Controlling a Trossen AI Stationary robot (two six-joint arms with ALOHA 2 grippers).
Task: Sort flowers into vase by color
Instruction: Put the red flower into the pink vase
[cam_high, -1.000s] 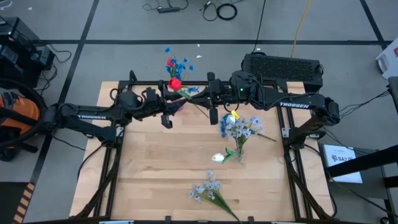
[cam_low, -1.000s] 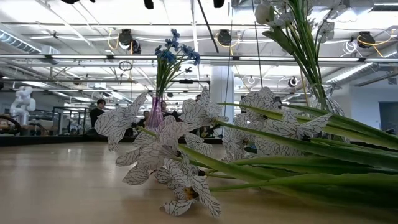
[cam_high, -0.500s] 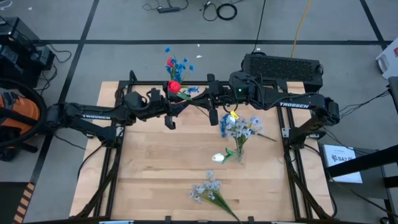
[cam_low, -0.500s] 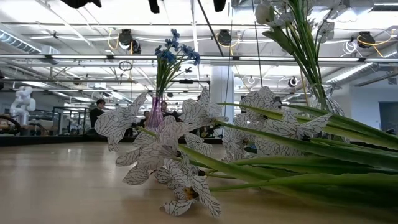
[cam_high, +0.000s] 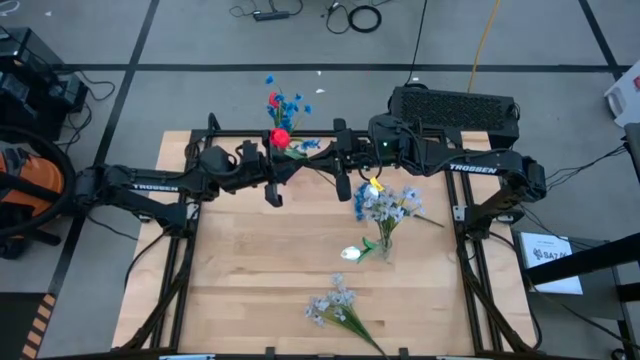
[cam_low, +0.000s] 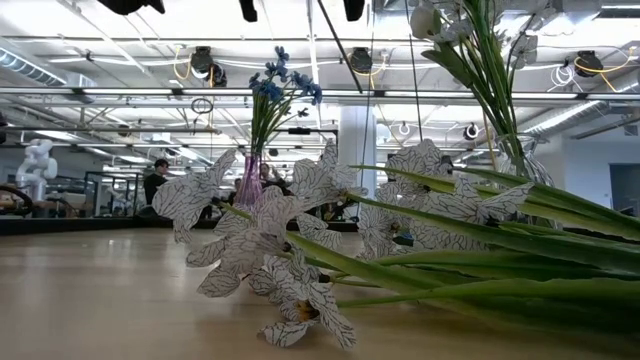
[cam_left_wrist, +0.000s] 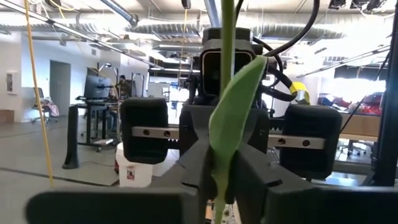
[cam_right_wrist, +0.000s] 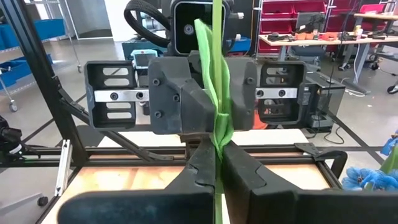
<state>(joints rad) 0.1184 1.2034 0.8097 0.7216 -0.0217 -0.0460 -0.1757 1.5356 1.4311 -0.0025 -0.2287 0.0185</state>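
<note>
A red tulip (cam_high: 280, 138) on a long green stem is held in the air over the table's far part, between my two arms. My left gripper (cam_high: 296, 165) comes from the left and my right gripper (cam_high: 320, 166) from the right; both are shut on its stem. Blue sprays (cam_high: 285, 103) stand in a purple vase (cam_low: 249, 183) at the far edge. Pale sprays (cam_high: 388, 205) stand in a clear vase right of centre. A white tulip (cam_high: 350, 253) leans out of the clear vase and a lavender-white spray (cam_high: 333, 303) lies flat on the wood. My left gripper (cam_left_wrist: 222, 169) pinches the tulip's green stem (cam_left_wrist: 219, 190) between its two fingers, coming about level from the table's left and lying across the stem. A long leaf stands up in front of it. My right gripper (cam_right_wrist: 217, 158) pinches the same stem (cam_right_wrist: 217, 142) between its two fingers, level from the table's right, across the stem and close to the left fingers. The tulip stands roughly upright, tilted, clear of the table.
A black box (cam_high: 455, 105) sits behind the table's far right corner. The arms' frames (cam_high: 180, 250) run along both sides of the wooden table (cam_high: 260, 270). In the low view the lying spray (cam_low: 270, 250) and its stems fill the foreground.
My left gripper has crept a little toward the table's right, up to the tulip's stem that my right gripper holds. The tulip has stayed where it was.
</note>
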